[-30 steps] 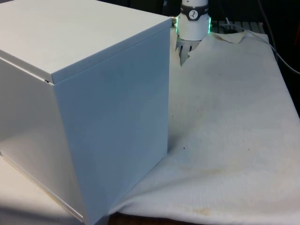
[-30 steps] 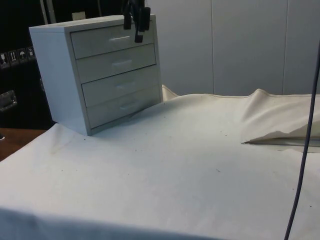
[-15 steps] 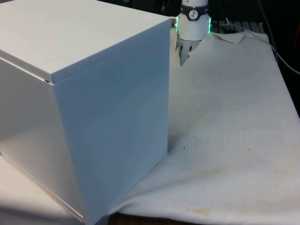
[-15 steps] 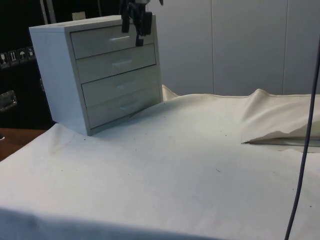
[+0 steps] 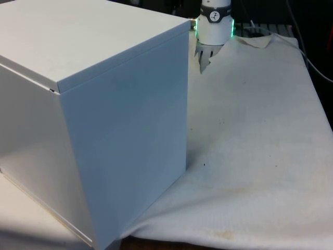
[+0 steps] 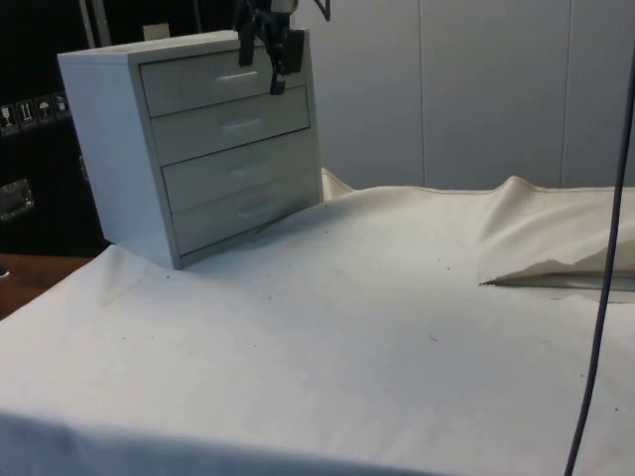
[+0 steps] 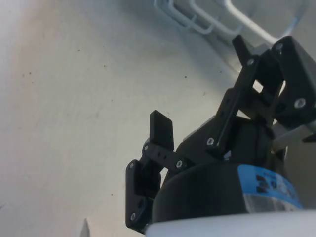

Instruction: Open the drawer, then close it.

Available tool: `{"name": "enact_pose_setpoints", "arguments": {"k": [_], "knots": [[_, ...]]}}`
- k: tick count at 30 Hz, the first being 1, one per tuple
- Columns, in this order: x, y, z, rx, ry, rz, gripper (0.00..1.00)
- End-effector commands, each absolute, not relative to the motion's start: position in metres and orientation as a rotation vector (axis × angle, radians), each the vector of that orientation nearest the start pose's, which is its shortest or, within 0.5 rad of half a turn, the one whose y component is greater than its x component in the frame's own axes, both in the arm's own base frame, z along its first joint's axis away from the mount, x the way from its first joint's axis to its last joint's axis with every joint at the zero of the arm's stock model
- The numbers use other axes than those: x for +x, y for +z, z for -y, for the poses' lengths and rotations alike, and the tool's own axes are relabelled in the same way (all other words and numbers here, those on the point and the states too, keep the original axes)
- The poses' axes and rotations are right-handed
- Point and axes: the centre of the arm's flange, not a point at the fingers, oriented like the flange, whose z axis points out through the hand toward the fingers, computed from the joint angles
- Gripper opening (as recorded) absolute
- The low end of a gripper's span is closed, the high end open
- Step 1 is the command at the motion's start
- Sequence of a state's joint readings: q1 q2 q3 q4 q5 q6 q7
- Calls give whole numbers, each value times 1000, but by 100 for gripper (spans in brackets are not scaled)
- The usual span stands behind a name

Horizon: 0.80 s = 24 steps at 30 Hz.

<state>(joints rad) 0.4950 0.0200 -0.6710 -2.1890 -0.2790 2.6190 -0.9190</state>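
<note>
White four-drawer wooden chest (image 6: 198,149) at ten o'clock on the white-clothed table (image 6: 377,337), all drawers flush shut. Black two-finger gripper (image 6: 270,61) poised just in front of the top drawer (image 6: 223,77), by its handle (image 6: 236,75), fingers parted, clasping nothing.

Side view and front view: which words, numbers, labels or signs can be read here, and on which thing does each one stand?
No text can be read in these views.
Chest of drawers: no word, number or brand on its drawer fronts, top or sides.
Row of small white signs on the dark cabinet: too small to read.
White cloth: no text.
</note>
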Motion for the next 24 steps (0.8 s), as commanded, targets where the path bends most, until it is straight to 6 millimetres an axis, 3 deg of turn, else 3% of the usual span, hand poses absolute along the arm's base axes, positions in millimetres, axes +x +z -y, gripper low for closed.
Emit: {"name": "enact_pose_setpoints", "arguments": {"k": [1, 11, 24], "knots": [[562, 424, 95, -3112, -452, 1639, 100], [563, 421, 97, -3101, -435, 1702, 100], [579, 408, 113, -3147, -444, 1751, 100]]}}
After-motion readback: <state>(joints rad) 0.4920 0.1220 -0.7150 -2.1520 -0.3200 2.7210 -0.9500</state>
